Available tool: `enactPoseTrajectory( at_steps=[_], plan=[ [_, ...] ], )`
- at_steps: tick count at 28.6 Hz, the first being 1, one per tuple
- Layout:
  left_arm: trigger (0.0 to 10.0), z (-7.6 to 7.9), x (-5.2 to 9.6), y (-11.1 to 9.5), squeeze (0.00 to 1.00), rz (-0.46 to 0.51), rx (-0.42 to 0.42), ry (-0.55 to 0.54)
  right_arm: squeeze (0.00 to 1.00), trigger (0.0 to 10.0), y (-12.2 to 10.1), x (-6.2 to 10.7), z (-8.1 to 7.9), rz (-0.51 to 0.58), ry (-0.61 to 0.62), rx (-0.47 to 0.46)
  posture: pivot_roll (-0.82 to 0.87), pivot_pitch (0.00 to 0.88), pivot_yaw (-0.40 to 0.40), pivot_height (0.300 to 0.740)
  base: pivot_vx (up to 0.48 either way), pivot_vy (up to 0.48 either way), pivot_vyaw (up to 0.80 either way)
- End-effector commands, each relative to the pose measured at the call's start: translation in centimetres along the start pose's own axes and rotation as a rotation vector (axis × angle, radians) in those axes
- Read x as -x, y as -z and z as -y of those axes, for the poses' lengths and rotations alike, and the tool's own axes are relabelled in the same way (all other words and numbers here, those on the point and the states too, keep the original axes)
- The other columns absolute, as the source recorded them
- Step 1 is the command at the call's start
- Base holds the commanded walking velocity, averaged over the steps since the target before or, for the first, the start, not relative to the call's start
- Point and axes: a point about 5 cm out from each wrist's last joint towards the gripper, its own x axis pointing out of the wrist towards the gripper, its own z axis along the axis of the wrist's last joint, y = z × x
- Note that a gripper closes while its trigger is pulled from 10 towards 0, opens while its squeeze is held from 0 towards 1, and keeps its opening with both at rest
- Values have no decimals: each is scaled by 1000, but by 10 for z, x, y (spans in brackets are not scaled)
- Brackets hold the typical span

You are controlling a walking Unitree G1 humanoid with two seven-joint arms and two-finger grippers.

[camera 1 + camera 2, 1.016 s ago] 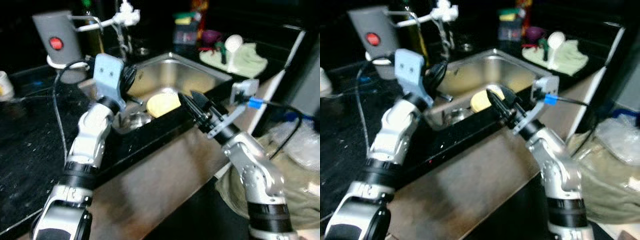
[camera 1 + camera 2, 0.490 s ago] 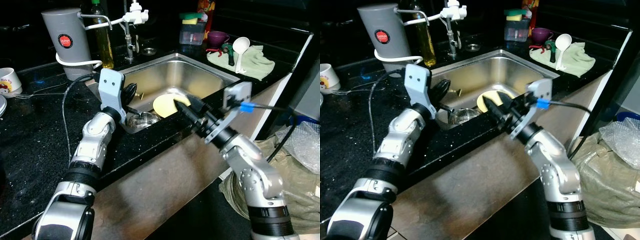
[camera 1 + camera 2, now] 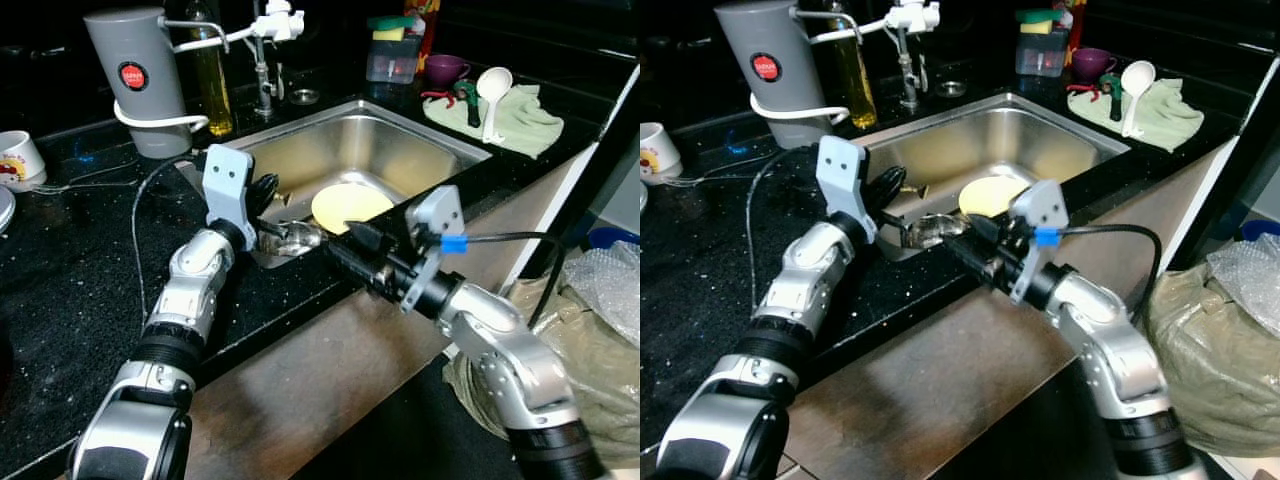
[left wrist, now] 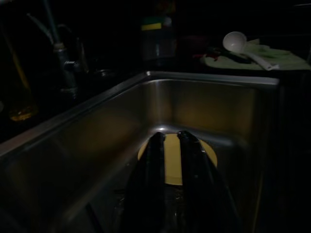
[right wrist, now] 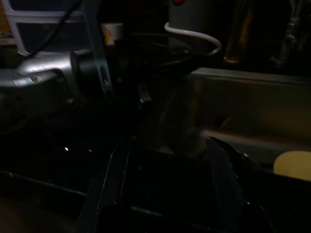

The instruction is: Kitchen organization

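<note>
Yellow plate (image 3: 349, 205) lay flat in steel sink (image 3: 420, 150). Left gripper (image 4: 170, 145), jaws nearly together, was held left of plate. Right gripper (image 5: 170, 160), jaws apart, was held at black counter (image 3: 70, 260) edge.

A sink (image 3: 440, 145) is set into the bench (image 3: 70, 260). In it lies a plate (image 3: 348, 205), with a glass bowl (image 3: 292, 238) at the sink's near left corner. Behind the sink stands a tap (image 3: 263, 60), and left of the tap a bottle (image 3: 211, 75) and a jug (image 3: 140, 75). A cup (image 3: 18, 160) sits at the far left. To the right of the sink a cloth (image 3: 520, 120) lies on the bench with a ladle (image 3: 493, 95) on it.
</note>
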Motion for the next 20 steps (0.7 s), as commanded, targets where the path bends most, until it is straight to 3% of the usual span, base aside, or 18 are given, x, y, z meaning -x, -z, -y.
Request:
enactPoseTrajectory(
  at_steps=[1,2,12,13,14,15,18,20],
  plan=[
    [10000,-2,-1,-1,953,6,-2,1,0,10000,-2,0,-2,-2,-10,9,-63,26,37,740,0,0,0],
    [10000,-2,-1,-1,1000,7,-2,1,0,10000,-2,0,0,1,-4,8,-63,26,37,740,0,0,0],
    [10000,-4,-1,-7,1000,36,-21,-17,0,10000,-4,-2,0,22,1,-1,-56,22,36,740,0,0,0],
    [10000,-9,0,-18,867,73,-51,-60,0,10000,-6,-2,0,45,6,-19,-55,21,35,740,0,0,0],
    [10000,-10,0,-20,867,82,-58,-71,0,10000,-6,-3,0,50,7,-24,-55,21,35,740,0,0,0],
    [10000,-12,2,-26,0,100,-78,-95,0,10000,-8,-3,0,68,10,-30,-54,19,35,740,0,0,0],
    [10000,-14,4,-36,0,131,-133,-130,0,10000,-11,-3,1,104,13,-43,-49,19,32,740,0,0,0],
    [10000,-12,9,-48,0,169,-233,-157,0,10000,-13,-3,1,128,17,-55,-49,19,32,740,0,0,400]
  ],
)
